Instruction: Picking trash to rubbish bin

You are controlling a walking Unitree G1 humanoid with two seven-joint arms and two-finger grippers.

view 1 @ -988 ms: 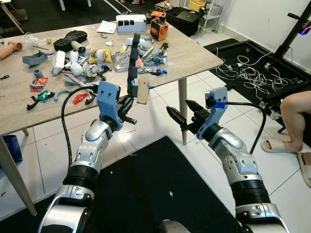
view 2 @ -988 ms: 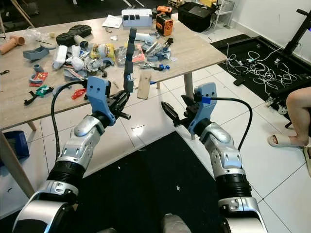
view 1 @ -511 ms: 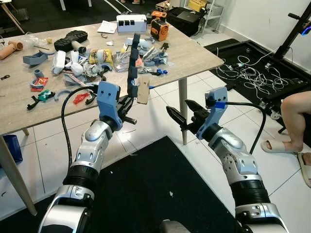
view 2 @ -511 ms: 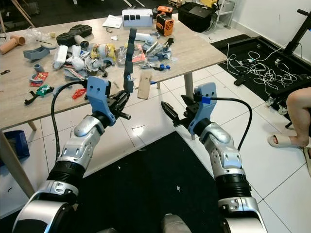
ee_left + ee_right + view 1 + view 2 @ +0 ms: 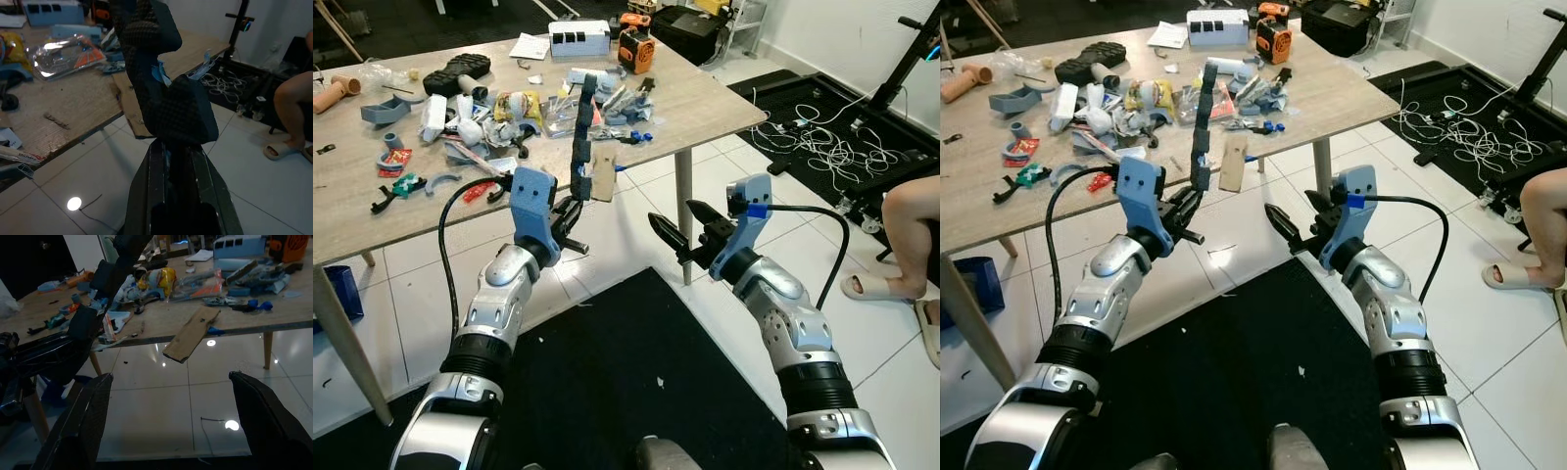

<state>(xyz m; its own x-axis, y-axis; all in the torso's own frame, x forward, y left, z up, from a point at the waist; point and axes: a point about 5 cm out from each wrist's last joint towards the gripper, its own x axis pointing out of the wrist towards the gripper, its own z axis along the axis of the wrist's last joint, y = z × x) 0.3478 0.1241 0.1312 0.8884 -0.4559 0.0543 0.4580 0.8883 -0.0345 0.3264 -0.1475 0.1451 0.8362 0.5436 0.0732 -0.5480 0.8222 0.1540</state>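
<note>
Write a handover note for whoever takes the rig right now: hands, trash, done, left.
Left hand: shut on a long black foam strip, held upright in front of the table edge.
Right hand: open, empty, raised over the floor beside the table leg.
Still on the table: cardboard piece overhanging the edge, wrappers and clutter.
Done: one piece picked up.
Left: no bin in sight; find it, drop the strip, return for the rest.
Person's leg at right.

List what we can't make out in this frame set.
- Rubbish bin: none in sight, so the drop spot is unknown.
- Person: cut off by the eye views' right edge.
- Table: its left end runs off frame.
- Black foam piece in left gripper: wrist view cuts off its top.
- Right gripper: open, holds nothing.
</note>
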